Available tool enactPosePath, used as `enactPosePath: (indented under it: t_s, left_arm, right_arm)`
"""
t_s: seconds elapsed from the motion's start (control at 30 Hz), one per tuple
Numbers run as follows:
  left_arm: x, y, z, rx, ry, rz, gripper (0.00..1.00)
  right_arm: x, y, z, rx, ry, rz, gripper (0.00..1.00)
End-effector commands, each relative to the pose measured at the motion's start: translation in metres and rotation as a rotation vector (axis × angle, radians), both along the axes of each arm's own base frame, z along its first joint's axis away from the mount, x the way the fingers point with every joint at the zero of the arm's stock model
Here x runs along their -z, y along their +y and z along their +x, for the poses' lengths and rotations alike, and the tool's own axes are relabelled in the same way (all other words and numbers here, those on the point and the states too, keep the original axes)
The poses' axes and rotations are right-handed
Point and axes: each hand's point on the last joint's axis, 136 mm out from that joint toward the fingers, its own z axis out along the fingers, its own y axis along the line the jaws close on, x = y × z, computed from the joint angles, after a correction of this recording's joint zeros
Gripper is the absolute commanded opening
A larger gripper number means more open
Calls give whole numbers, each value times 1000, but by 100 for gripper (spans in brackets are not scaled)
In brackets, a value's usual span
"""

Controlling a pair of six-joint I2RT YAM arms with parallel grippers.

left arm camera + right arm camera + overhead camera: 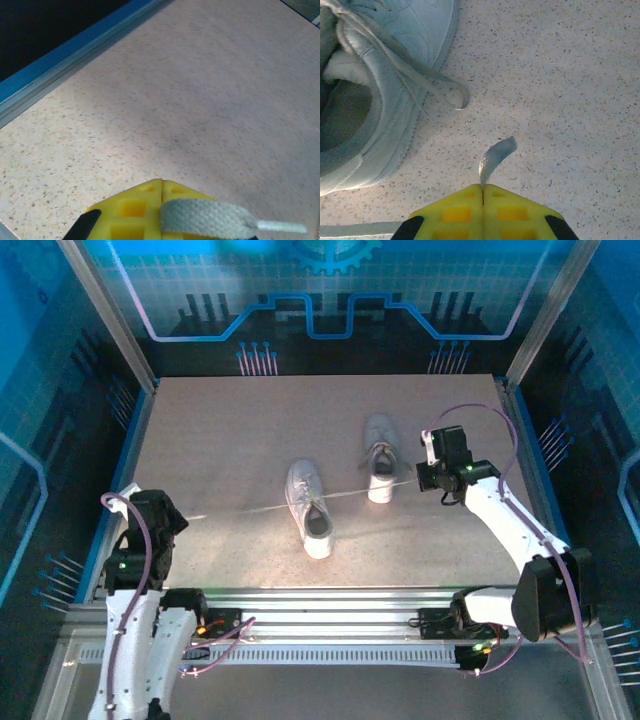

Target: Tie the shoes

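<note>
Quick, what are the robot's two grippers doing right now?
Left gripper: closed, pinching a lace tip.
Right gripper: closed, pinching a lace end.

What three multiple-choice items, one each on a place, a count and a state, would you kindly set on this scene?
1. Where is the right gripper?
A. left of both shoes
B. between the shoes
C. just right of the far shoe

2. How many shoes lie on the table?
A. one
B. two
C. three

3. What state is the left gripper in?
A. open, empty
B. shut on a heel
C. shut on a lace end

Answers:
1 C: the top view shows it beside the far shoe's heel end.
2 B: the far shoe and a near shoe lie there.
3 C: its yellow fingers are closed, with the lace end pinched between them.
</note>
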Motion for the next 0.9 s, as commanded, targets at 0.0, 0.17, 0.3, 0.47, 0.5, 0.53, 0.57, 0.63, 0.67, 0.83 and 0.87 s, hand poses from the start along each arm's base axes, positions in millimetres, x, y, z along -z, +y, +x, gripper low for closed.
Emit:
enactPosePath:
  t_s: [0.0,0.17,0.3,0.47,0.5,0.53,0.57,0.63,0.67,0.83,0.87]
  left_arm:
    - [14,9,4,-89,-53,-102,0]
    - [33,23,-3,-181,-36,-162,0]
    - [45,28,-9,-211,0,-164,0]
    - [53,34,-15,-239,33,-158,0]
    - [51,36,-16,-246,40,-146,0]
    - [49,38,-18,-251,47,-134,0]
    - [45,40,-19,-253,52,-115,0]
    - [36,45,-21,-253,61,-76,0]
    - [32,47,-21,-249,67,-57,0]
    - [24,39,-1,-155,16,-79,0]
    - [23,33,7,-110,-4,-100,0]
  right_arm:
    - [-1,-11,16,25,-23,-7,0]
    - [1,-24,26,43,-16,-58,0]
    - [4,-38,22,83,-28,-54,0]
    - [15,-46,19,105,17,-66,0]
    - [17,-47,19,108,21,-67,0]
    - [19,-47,18,110,27,-69,0]
    - [21,-49,17,117,31,-74,0]
    - [22,-51,16,123,37,-78,0]
    - [23,-51,15,125,41,-79,0]
    - [15,-16,16,6,4,11,0]
    - [12,-5,15,-28,-7,26,0]
